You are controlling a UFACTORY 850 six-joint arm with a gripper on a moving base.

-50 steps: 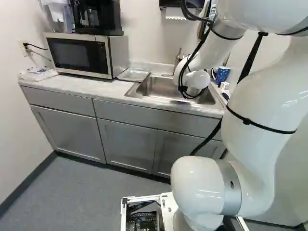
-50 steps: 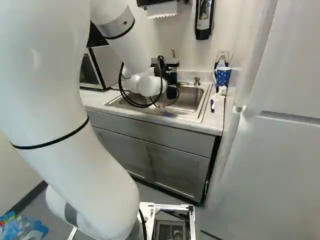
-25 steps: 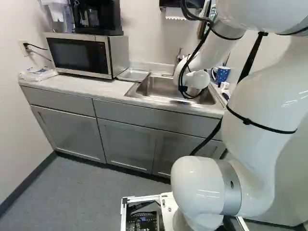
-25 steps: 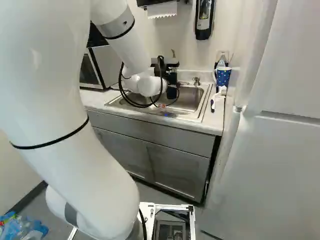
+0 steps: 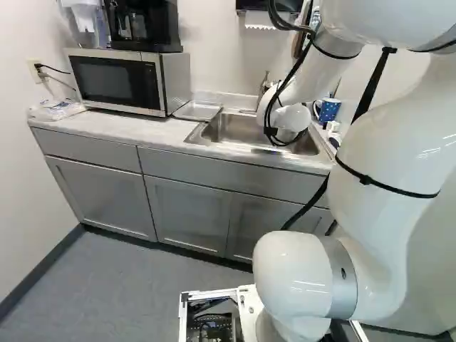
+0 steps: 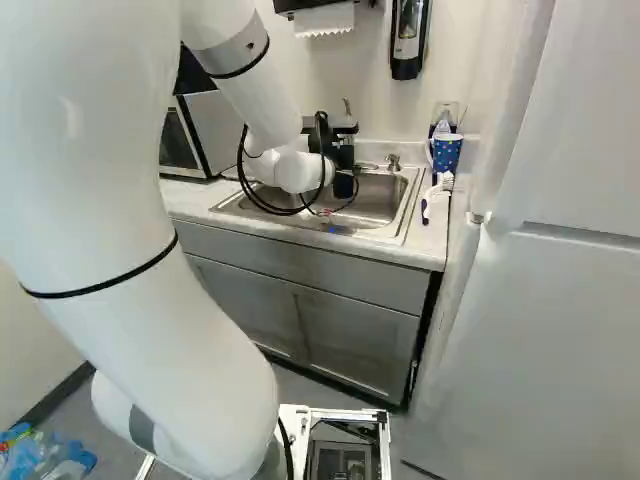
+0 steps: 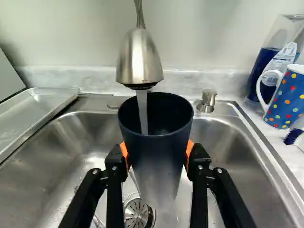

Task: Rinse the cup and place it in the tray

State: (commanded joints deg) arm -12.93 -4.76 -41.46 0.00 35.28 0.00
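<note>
Nothing shows a clear shift since the earlier frames; base and arm match them. White arm (image 6: 130,200) reaches forward over the counter (image 5: 107,130), forearm sloping down to the sink, wrist low and roughly level. Microwave (image 5: 117,82) stands on the counter; metal sink (image 7: 247,161) is under the cup. Flat metal tray (image 7: 28,116), likely the target, lies beside the sink, on the microwave side. Faucet (image 7: 138,57) is running. Dark blue cup (image 7: 159,166) is upright, mouth up, right below the spout, with the jaws closed around it from two sides. Water stream (image 7: 142,111) drops inside the rim. Rinse looks in progress: keep the mouth under the stream, don't knock the spout, hold firm since a wet, filling cup may slip, then back out and tip it over the drain (image 7: 136,213) before heading to the tray.
</note>
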